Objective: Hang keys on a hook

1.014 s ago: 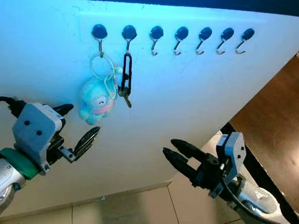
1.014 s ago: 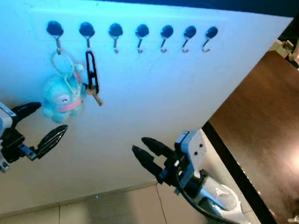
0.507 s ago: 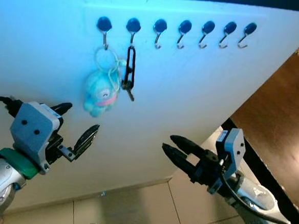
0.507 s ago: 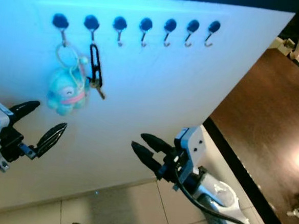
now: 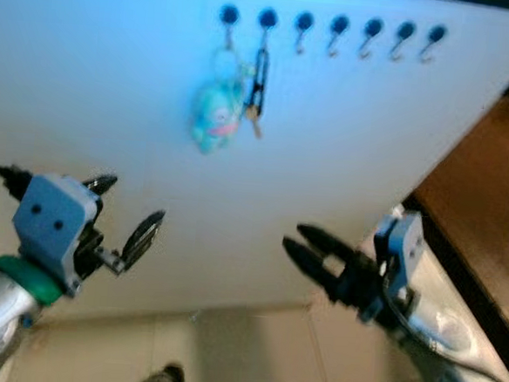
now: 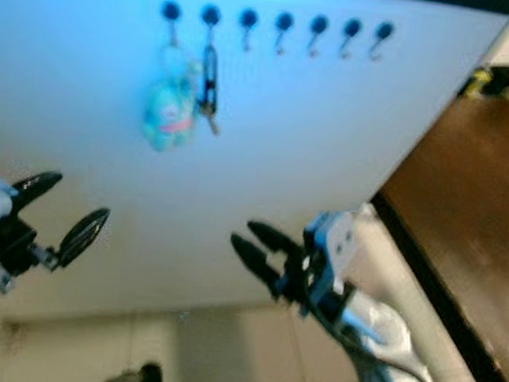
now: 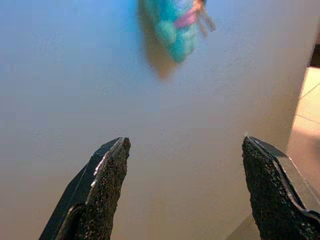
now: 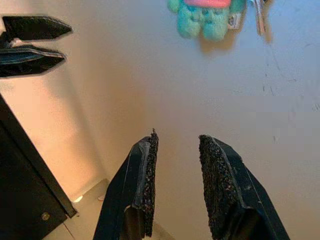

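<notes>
keys [image 5: 256,86] hang on the 2nd hook [image 5: 267,21] from the left in a row of hooks on the white wall [image 5: 104,93], w/ a teal plush [image 5: 215,123] on a ring just beside, under the 1st hook. left gripper [image 5: 123,221] low by the wall, jaws spread wide, holding nothing. right gripper [image 5: 307,250] also low, well below the keys, jaws parted a bit, holding nothing. tile floor [image 5: 243,356] below

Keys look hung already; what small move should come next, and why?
Probably just keep both arms as they are and back away from the wall. The keys with the teal plush hang from the first two hooks. The left gripper and the right gripper are open, empty, and well below them.
</notes>
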You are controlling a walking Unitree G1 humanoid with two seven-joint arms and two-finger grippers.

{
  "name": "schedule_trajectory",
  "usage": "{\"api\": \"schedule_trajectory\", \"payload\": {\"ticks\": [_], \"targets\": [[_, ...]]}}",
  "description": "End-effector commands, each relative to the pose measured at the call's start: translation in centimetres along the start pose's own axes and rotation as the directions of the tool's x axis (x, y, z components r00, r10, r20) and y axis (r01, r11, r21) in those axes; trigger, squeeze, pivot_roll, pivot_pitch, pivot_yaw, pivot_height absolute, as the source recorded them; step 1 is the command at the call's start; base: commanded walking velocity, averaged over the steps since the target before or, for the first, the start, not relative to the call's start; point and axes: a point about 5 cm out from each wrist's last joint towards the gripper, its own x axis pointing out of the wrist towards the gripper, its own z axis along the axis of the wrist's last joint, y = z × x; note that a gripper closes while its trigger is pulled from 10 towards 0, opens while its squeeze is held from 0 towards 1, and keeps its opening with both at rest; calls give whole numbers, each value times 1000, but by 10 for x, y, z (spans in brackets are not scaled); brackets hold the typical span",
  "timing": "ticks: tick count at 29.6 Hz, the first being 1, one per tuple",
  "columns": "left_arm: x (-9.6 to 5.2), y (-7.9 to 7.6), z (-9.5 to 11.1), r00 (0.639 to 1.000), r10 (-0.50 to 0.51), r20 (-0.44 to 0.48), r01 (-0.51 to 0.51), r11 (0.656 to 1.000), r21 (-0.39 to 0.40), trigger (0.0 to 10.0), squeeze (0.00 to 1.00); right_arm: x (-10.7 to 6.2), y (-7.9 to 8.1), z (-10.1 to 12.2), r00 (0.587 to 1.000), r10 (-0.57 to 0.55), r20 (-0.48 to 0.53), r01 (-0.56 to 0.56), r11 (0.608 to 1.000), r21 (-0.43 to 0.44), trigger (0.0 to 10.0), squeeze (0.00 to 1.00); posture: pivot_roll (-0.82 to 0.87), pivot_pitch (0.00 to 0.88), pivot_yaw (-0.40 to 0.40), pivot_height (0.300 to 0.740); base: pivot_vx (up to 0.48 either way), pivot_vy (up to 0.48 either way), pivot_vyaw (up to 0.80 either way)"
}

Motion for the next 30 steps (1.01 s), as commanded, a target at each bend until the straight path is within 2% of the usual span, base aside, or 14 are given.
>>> {"api": "schedule_trajectory", "payload": {"ticks": [1,17,20,22,24,30], "targets": [[0,0,0,1000,-5,-7,5,1000,8,10000,0,-2,0,-3,1000,-12,-8,12,1000,17,10000,0,92,19,-6,740,-337,0,0],[1,1,1,1000,-5,-5,5,1000,11,10000,0,0,0,-3,1000,-21,-4,21,999,28,10000,0,94,23,-4,740,-337,0,0],[8,8,4,997,71,10,-70,996,-54,10000,0,2,-2,-3,999,-34,-5,34,998,50,10000,0,92,29,0,740,0,0,-800],[8,8,4,997,71,10,-70,996,-54,10000,0,2,-2,-3,999,-34,-5,34,998,50,10000,0,92,29,0,740,0,0,-800],[13,13,8,992,123,21,-120,987,-106,10000,0,3,-2,-2,999,-39,-1,39,998,51,10000,0,90,39,1,740,0,0,-800],[19,22,11,985,174,7,-172,977,-130,10000,0,7,-5,2,998,-52,19,51,997,62,10000,0,102,59,4,740,0,0,-800]]}}
